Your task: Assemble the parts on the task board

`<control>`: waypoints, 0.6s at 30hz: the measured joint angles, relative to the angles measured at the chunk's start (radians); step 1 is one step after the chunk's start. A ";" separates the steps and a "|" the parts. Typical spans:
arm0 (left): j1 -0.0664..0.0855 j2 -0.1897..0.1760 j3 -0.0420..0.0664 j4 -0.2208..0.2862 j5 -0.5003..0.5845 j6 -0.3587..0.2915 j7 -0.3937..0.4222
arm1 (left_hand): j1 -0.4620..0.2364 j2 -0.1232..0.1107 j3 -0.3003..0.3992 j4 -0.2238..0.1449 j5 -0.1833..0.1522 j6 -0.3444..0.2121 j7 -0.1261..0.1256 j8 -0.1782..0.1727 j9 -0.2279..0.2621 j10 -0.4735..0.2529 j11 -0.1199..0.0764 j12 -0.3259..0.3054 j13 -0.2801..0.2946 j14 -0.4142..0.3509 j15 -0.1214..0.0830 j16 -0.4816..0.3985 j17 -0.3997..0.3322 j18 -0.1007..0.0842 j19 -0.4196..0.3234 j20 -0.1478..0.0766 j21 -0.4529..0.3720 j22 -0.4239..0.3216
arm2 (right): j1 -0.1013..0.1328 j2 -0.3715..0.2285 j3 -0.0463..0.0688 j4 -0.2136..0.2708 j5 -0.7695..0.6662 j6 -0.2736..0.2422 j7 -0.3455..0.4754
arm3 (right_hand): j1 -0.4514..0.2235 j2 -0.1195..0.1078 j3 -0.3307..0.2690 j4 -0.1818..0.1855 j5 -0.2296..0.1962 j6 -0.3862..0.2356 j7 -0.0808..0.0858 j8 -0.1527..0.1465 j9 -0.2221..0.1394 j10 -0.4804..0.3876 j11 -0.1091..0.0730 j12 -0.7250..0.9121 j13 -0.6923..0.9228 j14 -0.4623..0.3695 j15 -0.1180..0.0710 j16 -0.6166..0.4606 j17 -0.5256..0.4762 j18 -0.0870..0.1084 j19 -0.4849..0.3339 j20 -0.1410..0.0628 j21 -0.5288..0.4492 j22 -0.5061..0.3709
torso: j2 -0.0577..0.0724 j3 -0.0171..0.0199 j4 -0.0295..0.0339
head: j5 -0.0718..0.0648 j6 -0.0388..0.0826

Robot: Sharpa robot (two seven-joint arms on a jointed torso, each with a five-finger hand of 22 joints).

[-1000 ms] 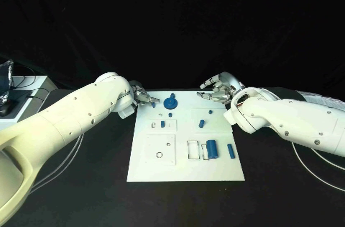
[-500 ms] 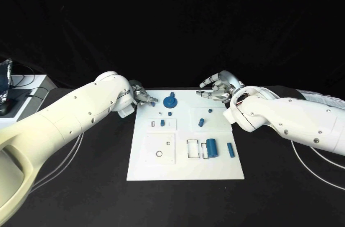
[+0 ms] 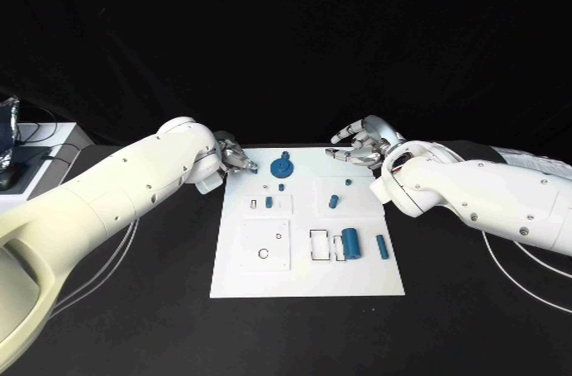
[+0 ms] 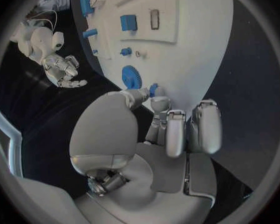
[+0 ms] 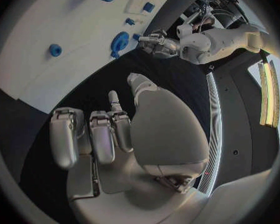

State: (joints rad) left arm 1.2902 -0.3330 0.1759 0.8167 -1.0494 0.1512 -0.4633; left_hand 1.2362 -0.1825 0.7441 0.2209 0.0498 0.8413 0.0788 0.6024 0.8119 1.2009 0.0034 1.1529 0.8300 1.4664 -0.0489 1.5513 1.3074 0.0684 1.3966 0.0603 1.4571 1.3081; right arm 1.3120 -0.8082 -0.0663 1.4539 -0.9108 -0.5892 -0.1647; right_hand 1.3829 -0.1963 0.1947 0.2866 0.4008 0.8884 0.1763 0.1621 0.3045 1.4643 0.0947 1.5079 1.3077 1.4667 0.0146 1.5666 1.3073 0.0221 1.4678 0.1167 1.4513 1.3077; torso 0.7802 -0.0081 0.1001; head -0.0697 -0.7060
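Observation:
The white task board [image 3: 307, 277] lies in the middle of the black table. My left hand [image 3: 235, 163] hovers at its far left corner and is closing on a small blue part [image 4: 154, 89] between thumb and a finger, right beside the blue gear [image 3: 283, 168] standing on the board. My right hand [image 3: 358, 149] hangs over the board's far right edge with its fingers loosely apart and nothing in them. A blue cylinder [image 3: 353, 243] and a thinner blue rod [image 3: 383, 246] lie near the board's right side. Two small blue pieces [image 3: 335, 201] [image 3: 270, 202] sit mid-board.
A white stand [image 3: 42, 157] with cables sits at the table's far left. White cables trail along the table beside both arms. Bare black table surrounds the board on all sides.
My right hand has stayed in place. My left hand has sunk slightly and shifted a little left, closing on the small blue part.

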 measured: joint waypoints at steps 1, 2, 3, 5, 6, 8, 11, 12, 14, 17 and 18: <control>0.000 0.000 0.000 0.001 0.000 0.000 0.001 | 0.000 0.000 0.017 -0.008 -0.003 -0.004 -0.003 0.005 0.006 0.000 0.000 0.000 -0.003 -0.001 -0.001 0.000 0.000 0.000 -0.002 -0.002 0.000 0.000 | 0.000 0.000 0.000 -0.001 0.000 0.000 0.000 | 0.000 0.000 0.000 0.000 0.000 0.000 0.000 0.000 0.000 0.000 0.000 0.000 0.000 0.000 0.000 0.000 0.000 0.000 0.000 0.000 0.000 0.000 | 0.000 0.0000 0.0000 | 0.000 0.000; 0.000 0.000 0.000 0.002 0.000 0.000 0.003 | 0.000 0.000 0.039 -0.020 -0.003 -0.009 -0.002 0.011 0.013 0.000 0.000 -0.005 -0.006 -0.001 -0.001 0.000 0.000 0.000 -0.002 -0.002 0.000 0.000 | 0.000 0.000 0.000 -0.001 0.000 0.000 0.000 | 0.000 0.000 0.000 0.000 0.000 0.000 0.000 0.000 0.000 0.000 0.000 0.000 0.000 0.000 0.000 0.000 0.000 0.000 0.000 0.000 0.000 0.000 | 0.000 0.0000 0.0000 | 0.000 -0.001; 0.000 0.000 0.000 0.003 0.000 0.000 0.005 | 0.000 0.000 0.041 -0.018 -0.003 -0.009 -0.002 0.016 0.018 0.000 0.000 -0.006 -0.007 -0.001 -0.001 0.000 0.000 0.000 -0.002 -0.002 0.000 0.000 | 0.000 0.001 0.000 -0.001 -0.001 0.000 0.000 | 0.000 0.000 0.000 0.000 0.000 0.000 0.000 0.000 0.000 0.000 0.000 0.000 0.000 0.000 0.000 0.000 0.000 0.000 0.000 0.000 0.000 0.000 | 0.000 0.0000 0.0001 | 0.000 -0.001; 0.000 -0.001 0.000 0.005 0.001 -0.001 0.009 | 0.000 0.000 0.047 -0.014 0.001 -0.010 0.000 0.028 0.021 0.000 0.000 -0.006 -0.009 -0.001 -0.001 0.000 0.000 0.000 -0.002 -0.002 0.000 0.000 | 0.000 0.001 0.000 -0.002 -0.002 0.000 0.000 | 0.000 0.000 0.000 0.000 0.000 0.000 0.000 0.000 0.000 0.000 0.000 0.000 0.000 0.000 0.000 0.000 0.000 0.000 0.000 0.000 0.000 0.000 | 0.000 0.0001 0.0002 | 0.001 -0.001; 0.000 -0.002 0.000 0.006 0.002 -0.001 0.011 | 0.000 0.000 0.049 -0.013 0.005 -0.012 -0.002 0.034 0.021 0.000 0.000 -0.012 -0.011 -0.001 -0.001 0.000 0.000 0.000 -0.002 -0.002 0.000 0.000 | 0.000 0.002 0.000 -0.002 -0.003 0.001 0.000 | 0.000 0.000 0.000 0.000 0.000 0.000 0.000 0.000 0.000 0.000 0.000 0.000 0.000 0.000 0.000 0.000 0.000 0.000 0.000 0.000 0.000 0.000 | 0.000 0.0000 0.0002 | 0.002 -0.002; 0.000 -0.003 0.000 0.009 0.004 -0.002 0.015 | -0.004 -0.004 0.053 -0.008 0.015 -0.016 -0.002 0.048 0.021 0.000 0.000 -0.012 -0.012 -0.001 -0.001 0.000 0.000 0.000 -0.002 -0.002 0.000 0.000 | 0.000 0.002 0.000 -0.003 -0.004 0.001 -0.001 | 0.000 0.000 0.000 0.000 0.000 0.000 0.000 0.000 0.000 0.000 0.000 0.000 0.000 0.000 0.000 0.000 0.000 0.000 0.000 0.000 0.000 0.000 | 0.000 0.0000 0.0003 | 0.002 -0.002; 0.000 -0.006 0.000 0.014 0.009 -0.005 0.021 | -0.032 -0.008 0.056 -0.009 0.061 -0.016 -0.002 0.065 0.066 0.004 -0.004 -0.020 -0.014 -0.001 -0.001 0.000 0.000 0.000 -0.002 -0.002 0.000 0.000 | 0.000 0.002 0.000 -0.004 -0.006 0.001 -0.001 | 0.000 0.000 0.000 0.000 0.000 0.000 0.000 0.000 0.000 0.000 0.000 0.000 0.000 0.000 0.000 0.000 0.000 0.000 0.000 0.000 0.000 0.000 | 0.000 -0.0002 0.0003 | 0.002 -0.003; 0.000 -0.008 0.000 0.016 0.010 -0.006 0.022 | -0.035 -0.010 0.065 -0.018 0.069 -0.016 -0.002 0.065 0.071 0.005 -0.005 -0.020 -0.014 -0.001 -0.001 0.000 0.000 0.000 -0.002 -0.002 0.000 0.000 | 0.000 0.002 0.000 -0.004 -0.006 0.002 -0.001 | 0.000 0.000 0.000 0.000 0.000 0.000 0.000 0.000 0.000 0.000 0.000 0.000 0.000 0.000 0.000 0.000 0.000 0.000 0.000 0.000 0.000 0.000 | -0.001 -0.0003 0.0006 | 0.003 -0.003; -0.001 -0.011 0.000 0.022 0.015 -0.009 0.025 | -0.053 -0.013 0.065 -0.018 0.114 -0.016 -0.002 0.074 0.085 0.011 -0.004 -0.020 -0.015 -0.001 -0.001 0.000 0.000 0.000 -0.002 -0.002 0.000 0.000 | 0.000 0.002 0.000 -0.005 -0.007 0.002 -0.001 | 0.000 0.000 0.000 0.000 0.000 0.000 0.000 0.000 0.000 0.000 0.000 0.000 0.000 0.000 0.000 0.000 0.000 0.000 0.000 0.000 0.000 0.000 | -0.001 -0.0003 0.0009 | 0.003 -0.003; -0.001 -0.020 0.000 0.036 0.025 -0.015 0.029 | -0.079 -0.017 0.064 -0.019 0.183 -0.016 -0.002 0.085 0.100 0.015 -0.007 -0.020 -0.014 0.002 -0.005 0.000 0.000 0.000 -0.002 -0.002 0.000 0.000 | 0.000 0.002 0.000 -0.006 -0.009 0.002 -0.001 | 0.000 0.000 0.000 0.000 0.000 0.000 0.000 0.000 0.000 0.000 0.000 0.000 0.000 0.000 0.000 0.000 0.000 0.000 0.000 0.000 0.000 0.000 | -0.002 -0.0004 0.0009 | 0.003 -0.002; -0.001 -0.023 0.000 0.041 0.029 -0.017 0.029 | -0.089 -0.018 0.060 -0.023 0.212 -0.015 -0.003 0.089 0.104 0.018 -0.010 -0.020 -0.012 -0.001 -0.009 0.000 0.000 0.000 -0.005 -0.005 0.000 0.000 | 0.000 0.001 0.000 -0.006 -0.009 0.002 -0.001 | 0.000 0.000 0.000 0.000 0.000 0.000 0.000 0.000 0.000 0.000 0.000 0.000 0.000 0.000 0.000 0.000 0.000 0.000 0.000 0.000 0.000 0.000 | -0.002 -0.0004 0.0009 | 0.003 -0.001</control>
State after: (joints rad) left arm 1.2894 -0.3564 0.1756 0.8578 -1.0206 0.1339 -0.4340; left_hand 1.1475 -0.2003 0.8040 0.1976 0.2620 0.8261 0.0761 0.6914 0.9160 1.2189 -0.0068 1.1327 0.8178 1.4651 -0.0574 1.5512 1.3074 0.0683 1.3913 0.0551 1.4570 1.3079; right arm 1.3118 -0.8069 -0.0663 1.4481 -0.9199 -0.5868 -0.1656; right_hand 1.3829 -0.1963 0.1947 0.2866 0.4008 0.8884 0.1763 0.1621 0.3044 1.4643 0.0947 1.5079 1.3075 1.4668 0.0146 1.5666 1.3073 0.0221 1.4678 0.1167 1.4513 1.3075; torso 0.7786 -0.0084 0.1010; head -0.0663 -0.7074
